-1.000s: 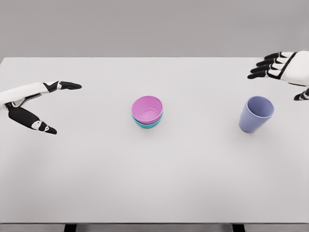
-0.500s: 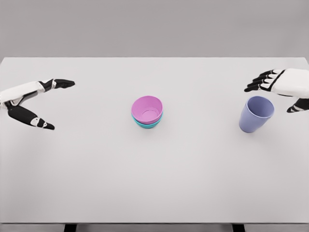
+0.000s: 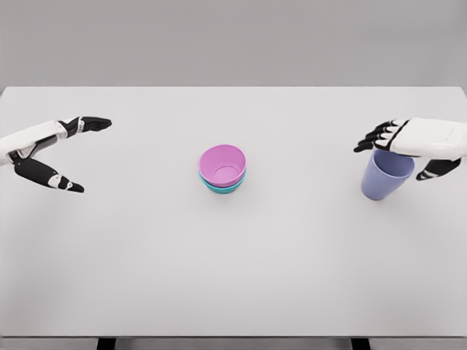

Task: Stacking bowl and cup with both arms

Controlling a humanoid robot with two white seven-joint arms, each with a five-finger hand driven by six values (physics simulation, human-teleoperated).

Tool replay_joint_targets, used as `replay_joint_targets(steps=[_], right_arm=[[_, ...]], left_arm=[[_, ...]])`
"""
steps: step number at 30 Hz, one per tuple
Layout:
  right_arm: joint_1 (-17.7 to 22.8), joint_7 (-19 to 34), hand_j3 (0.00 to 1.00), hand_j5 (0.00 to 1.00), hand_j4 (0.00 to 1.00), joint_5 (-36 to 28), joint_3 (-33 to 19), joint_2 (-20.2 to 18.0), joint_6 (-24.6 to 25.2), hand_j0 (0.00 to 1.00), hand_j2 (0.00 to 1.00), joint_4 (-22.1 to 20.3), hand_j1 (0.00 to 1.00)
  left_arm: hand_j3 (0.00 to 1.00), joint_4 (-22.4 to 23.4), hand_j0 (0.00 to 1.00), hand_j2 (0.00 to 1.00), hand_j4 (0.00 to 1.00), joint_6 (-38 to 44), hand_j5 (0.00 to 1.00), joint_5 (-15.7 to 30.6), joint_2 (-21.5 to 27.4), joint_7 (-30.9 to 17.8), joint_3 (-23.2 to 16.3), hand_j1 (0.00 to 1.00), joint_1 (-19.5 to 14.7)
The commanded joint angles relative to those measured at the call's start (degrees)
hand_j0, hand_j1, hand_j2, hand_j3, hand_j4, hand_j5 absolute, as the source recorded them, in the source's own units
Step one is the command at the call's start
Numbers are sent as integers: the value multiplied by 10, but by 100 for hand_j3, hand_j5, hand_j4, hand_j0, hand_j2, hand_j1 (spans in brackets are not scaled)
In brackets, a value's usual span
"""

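Currently, right hand (image 3: 412,142) hovers over periwinkle cup (image 3: 384,179) near desk's (image 3: 233,277) right edge, fingers spread, grasping nothing; left hand (image 3: 45,149) released.

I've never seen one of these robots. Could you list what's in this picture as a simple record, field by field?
Surface: white table
Centre: pink bowl nested in a teal bowl
Right side: lilac cup, upright, standing on the table
Right hand: over the cup's rim, fingers spread, grasp not closed
Left hand: at the left edge, open, holding nothing, well apart from the bowls
Stacking: bowls stacked; cup not yet on them
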Motion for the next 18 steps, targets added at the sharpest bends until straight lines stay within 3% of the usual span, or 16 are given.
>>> replay_joint_targets(steps=[1, 4, 18], right_arm=[[0, 0, 100, 100, 100, 5, 7, 3, 1, 100, 100, 1, 100], [-11, 0, 100, 100, 100, 8, 14, 15, 1, 100, 100, 28, 100], [-13, 0, 100, 100, 100, 9, 39, 24, 1, 100, 100, 43, 100]], left_arm=[[100, -1, 100, 100, 100, 1, 100, 5, 0, 0, 5, 100, 0], [100, -1, 100, 100, 100, 1, 100, 4, -1, 0, 8, 100, 1], [100, 2, 100, 100, 100, 1, 100, 4, -12, 0, 9, 100, 0]])
